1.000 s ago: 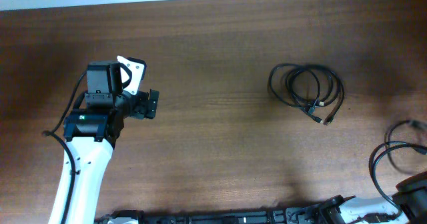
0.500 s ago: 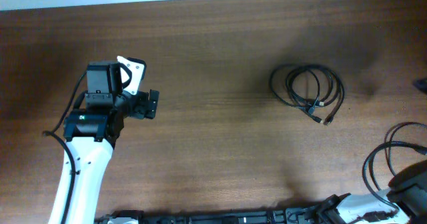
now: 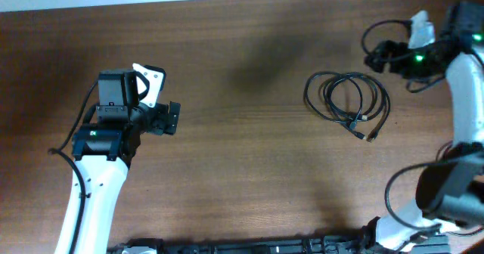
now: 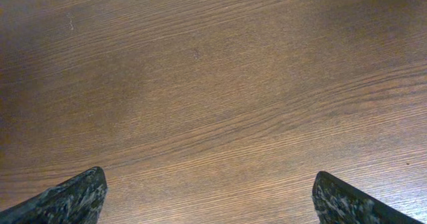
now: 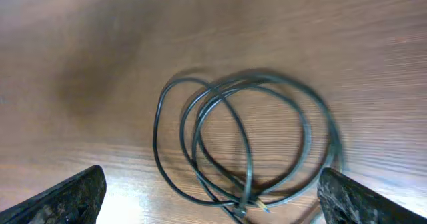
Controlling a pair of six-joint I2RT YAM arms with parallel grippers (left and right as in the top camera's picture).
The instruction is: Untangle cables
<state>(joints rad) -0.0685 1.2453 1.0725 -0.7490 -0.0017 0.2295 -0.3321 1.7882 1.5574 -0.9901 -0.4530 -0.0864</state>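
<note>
Several looped cables (image 3: 354,122) on the surface (image 3: 249,156), your right hand (image 3: 384,54) near, wide, empty, your left hand (image 3: 169,119) well apart, wide, empty.

Table (image 3: 249,171) brown wood, matt, fine grain; cables (image 3: 348,103) black, smooth sheath.

Looped cables (image 3: 348,105) on wooden table (image 3: 249,171)

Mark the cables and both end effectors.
cables (image 5: 267,76), right wrist view, top arc of the loops.
left end effector (image 4: 209,174), left wrist view, midway between open fingertips.
right end effector (image 5: 212,174), right wrist view, midway between open fingertips.
</note>
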